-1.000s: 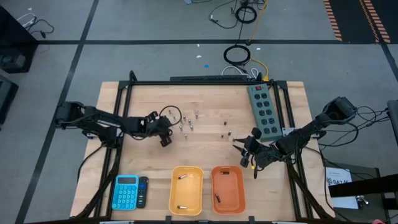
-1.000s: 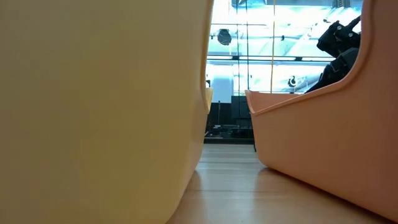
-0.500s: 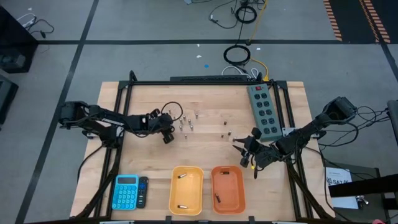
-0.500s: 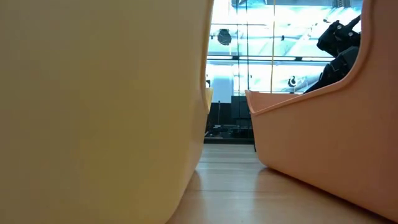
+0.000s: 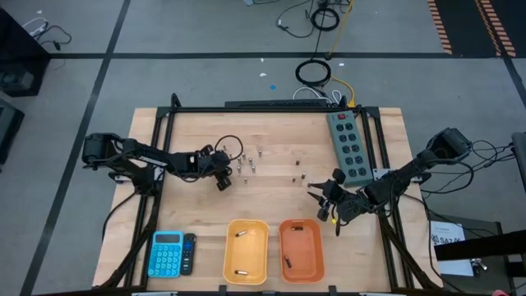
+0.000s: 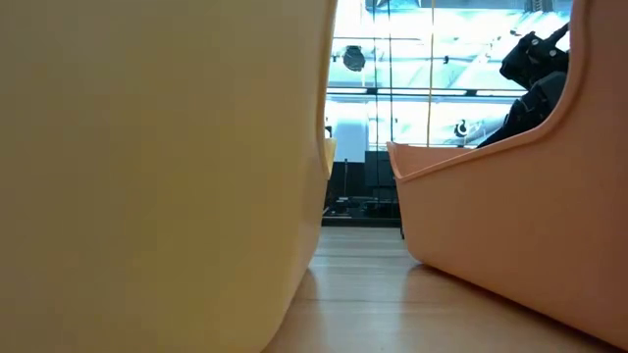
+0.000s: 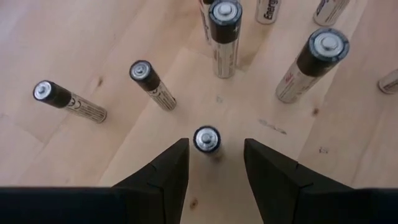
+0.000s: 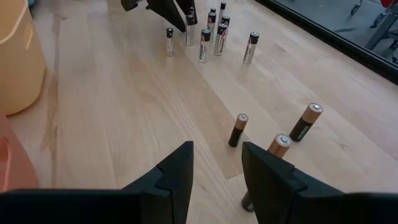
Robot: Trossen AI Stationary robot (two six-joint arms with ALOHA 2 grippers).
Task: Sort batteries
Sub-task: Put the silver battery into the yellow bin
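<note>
We see the left tool [image 7: 215,163] open around one small standing battery [image 7: 206,139] among the batteries [image 5: 246,162] at the table's [image 5: 271,197] upper middle, while the right tool [image 5: 327,197] waits open and empty at the right.

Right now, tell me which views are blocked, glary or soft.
Low view: the yellow plastic bin and orange plastic bin fill the frame, close and soft; the window strip between them is blown out. Left wrist view: sharp on the small upright silvery battery between the left pincer fingers. High view: evenly lit, the batteries tiny.
</note>
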